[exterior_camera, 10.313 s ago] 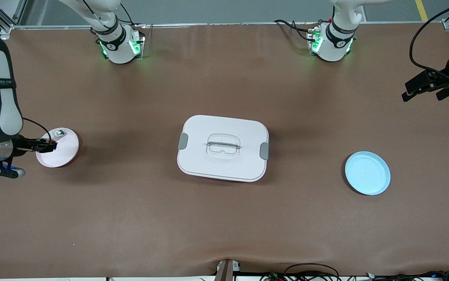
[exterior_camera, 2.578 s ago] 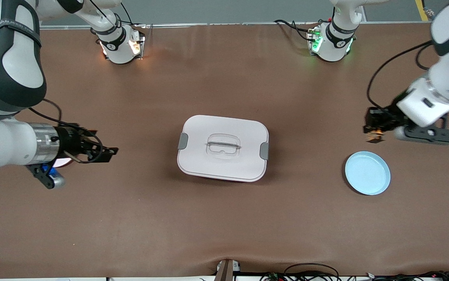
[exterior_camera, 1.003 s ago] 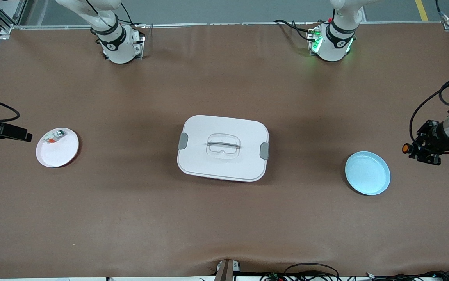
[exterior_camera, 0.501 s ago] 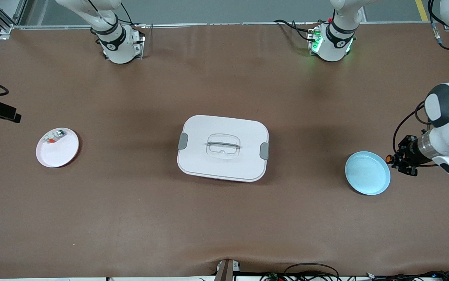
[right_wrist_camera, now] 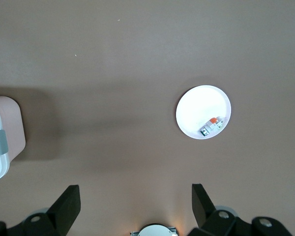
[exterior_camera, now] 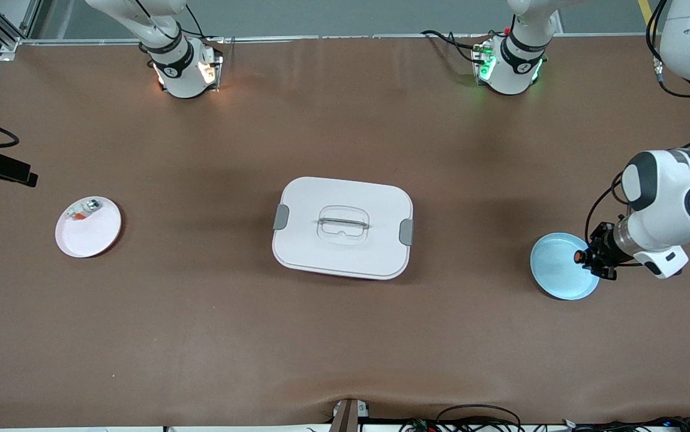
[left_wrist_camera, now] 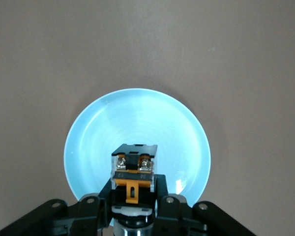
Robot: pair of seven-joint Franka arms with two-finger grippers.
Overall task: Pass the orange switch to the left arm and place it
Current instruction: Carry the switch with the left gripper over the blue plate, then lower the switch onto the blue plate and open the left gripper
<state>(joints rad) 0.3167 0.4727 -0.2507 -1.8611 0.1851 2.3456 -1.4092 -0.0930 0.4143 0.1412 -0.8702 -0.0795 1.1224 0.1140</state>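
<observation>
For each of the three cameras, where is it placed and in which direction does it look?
Front view: high across the table, facing both bases; shows the large white latched plastic box.
Left wrist view: looks down past the left gripper, which holds the small black-and-orange switch over the round light-blue plate.
Right wrist view: looks down between the right gripper's open jaws at the round white plate.
Front and left wrist views share the blue plate.

The left gripper (left_wrist_camera: 132, 199) is closed on the switch (left_wrist_camera: 133, 169) and holds it over the blue plate (left_wrist_camera: 93, 137). The switch is a black block with an orange band and an orange tab on the face turned to the camera; two metal screws sit side by side above the band. The plate is round, pale blue and shallow, lying flat on the brown table (left_wrist_camera: 246, 59). Nothing lies in the plate.
</observation>
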